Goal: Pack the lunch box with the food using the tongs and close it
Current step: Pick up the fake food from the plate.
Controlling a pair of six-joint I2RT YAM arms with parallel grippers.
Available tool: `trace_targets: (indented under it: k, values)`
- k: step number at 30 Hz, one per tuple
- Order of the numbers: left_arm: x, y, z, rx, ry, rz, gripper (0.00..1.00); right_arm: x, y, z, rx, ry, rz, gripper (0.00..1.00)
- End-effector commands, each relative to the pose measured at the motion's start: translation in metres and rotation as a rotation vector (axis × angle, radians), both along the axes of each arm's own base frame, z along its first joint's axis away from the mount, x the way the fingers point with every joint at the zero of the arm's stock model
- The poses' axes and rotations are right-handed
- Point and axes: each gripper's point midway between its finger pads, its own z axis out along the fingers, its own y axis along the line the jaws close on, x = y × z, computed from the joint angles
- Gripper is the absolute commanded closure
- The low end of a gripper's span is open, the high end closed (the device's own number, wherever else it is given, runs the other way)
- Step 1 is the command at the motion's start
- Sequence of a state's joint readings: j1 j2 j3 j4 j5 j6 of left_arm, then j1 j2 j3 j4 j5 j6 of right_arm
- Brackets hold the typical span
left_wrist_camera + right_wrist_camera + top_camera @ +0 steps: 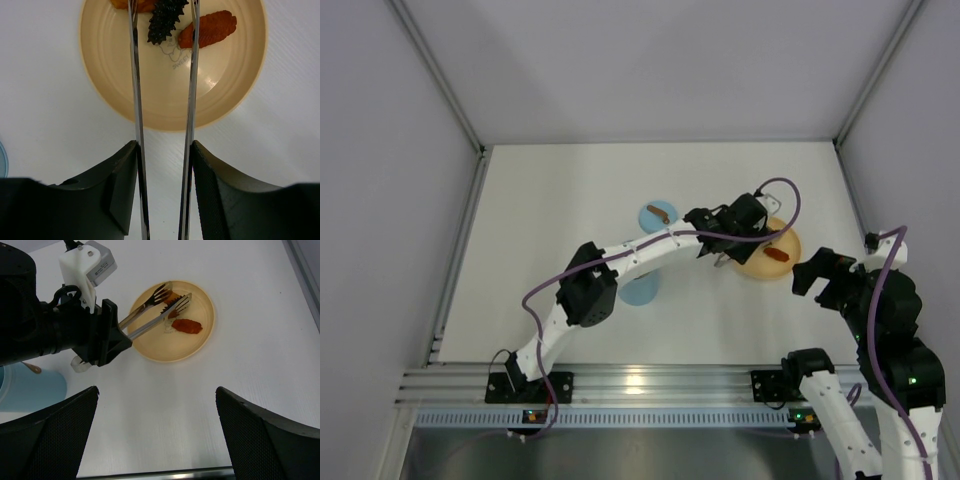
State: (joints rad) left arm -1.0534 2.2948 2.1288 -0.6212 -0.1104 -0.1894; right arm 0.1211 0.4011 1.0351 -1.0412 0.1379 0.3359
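My left gripper [164,146] is shut on the silvery tongs [136,90], whose two arms reach out over the orange-yellow plate [165,100]. A dark brown food piece [165,20] lies between the tong arms near their tips. To the right of the right arm sits a red piece [210,27], and an orange piece [122,4] shows at the top edge. The light blue lunch box tub [640,290] stands partly under the left arm. Its lid [657,213] lies flat behind it. My right gripper [156,388] hangs open and empty above the table, near the plate [200,340].
The left arm [620,255] stretches diagonally across the table from its base to the plate. Walls and metal frame posts enclose the white table on three sides. The right arm [880,320] stays at the near right corner.
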Motion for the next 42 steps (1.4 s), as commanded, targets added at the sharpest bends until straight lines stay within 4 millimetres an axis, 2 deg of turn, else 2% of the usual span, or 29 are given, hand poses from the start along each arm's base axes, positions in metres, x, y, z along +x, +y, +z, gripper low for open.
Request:
trace_targets:
  k: [1,9,31,42]
  values:
    - [-0.001,-0.003,0.023,-0.060,-0.012,-0.002,0.50,-0.005,-0.007,0.006,-0.020,-0.018,-0.025,0.01]
    - [-0.006,0.004,0.017,-0.038,0.008,-0.007,0.51,-0.006,-0.007,0.007,-0.022,-0.018,-0.027,0.00]
    - [-0.019,0.017,0.047,-0.069,0.010,-0.026,0.51,-0.005,-0.008,0.014,-0.024,-0.028,-0.028,0.01]
    - [-0.019,0.018,0.035,-0.039,0.021,-0.032,0.55,-0.004,-0.009,0.009,-0.028,-0.018,-0.036,0.00]
